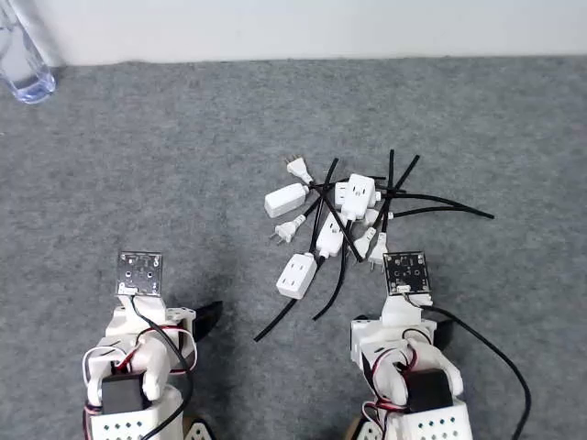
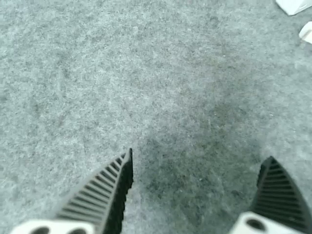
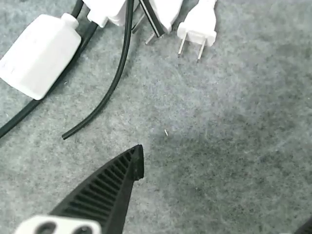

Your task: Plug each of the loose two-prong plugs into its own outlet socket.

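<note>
The left gripper (image 2: pixel 200 157) is released, its two black, ribbed, wedge-shaped fingers (image 2: pixel 109 190) spread wide with nothing between them, above a bare stretch of worktop (image 2: pixel 146 73) whose grey cover is fuzzy and felt-like. The right gripper (image 3: pixel 222 187) is released too: one ribbed black finger (image 3: pixel 112 185) points toward the task's things, the other is a dark sliver at the picture's corner, and only felt lies between them. Just past that finger's tip a thin, glossy black cord (image 3: pixel 114 83) ends in a blunt cut and curves back beside a white socket (image 3: pixel 39 53), smooth and boxy with rounded edges, lying flat. Near these lies a loose white plug (image 3: pixel 197 27), flat-bodied, its two bare metal prongs aimed toward the gripper. From above, these belong to a pile (image 1: pixel 339 215) just ahead of the right arm and well apart from the left one: white plugs and sockets crossed by black cords that splay outward. One plug (image 1: pixel 298 168) lies free at the far edge and another (image 1: pixel 286 229) at the left side; whether any plug in the pile's tangled middle sits in a socket I cannot tell. At the far left corner stands a clear, rounded bottle (image 1: pixel 23 69); its contents cannot be made out
</note>
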